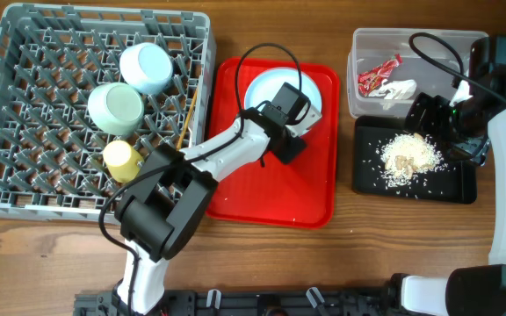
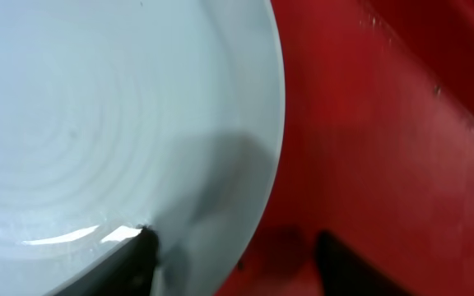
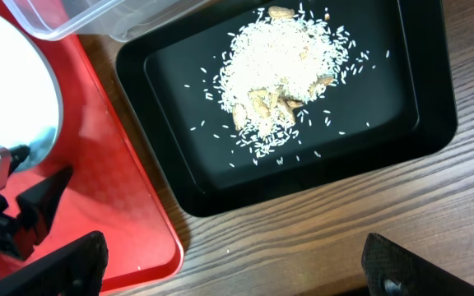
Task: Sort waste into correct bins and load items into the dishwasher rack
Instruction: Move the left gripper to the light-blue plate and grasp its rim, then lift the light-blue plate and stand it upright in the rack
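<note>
The white plate lies flat at the far end of the red tray. It is the 1 piece of tableware we can see outside the rack.

The left gripper sits at the plate's rim with its jaws apart and straddling it — 1 finger is over the plate's face, the other down on the tray side. The gap between them is plain, so it has hold of nothing yet.

We judge the step in hand to be picking up the plate for loading. The next move calls for:
- closing firmly on that thin, glossy rim
- lifting it clear of the tray's lip
- carrying it left to the dishwasher rack
- standing it on edge between the pegs

The rack already holds the blue bowl, the green bowl, the yellow cup and the chopsticks.

Sorting looks done — the wrapper and napkin are in the clear tub, and the rice is in the black tray. The right gripper hangs near that tray, spread wide and empty.
</note>
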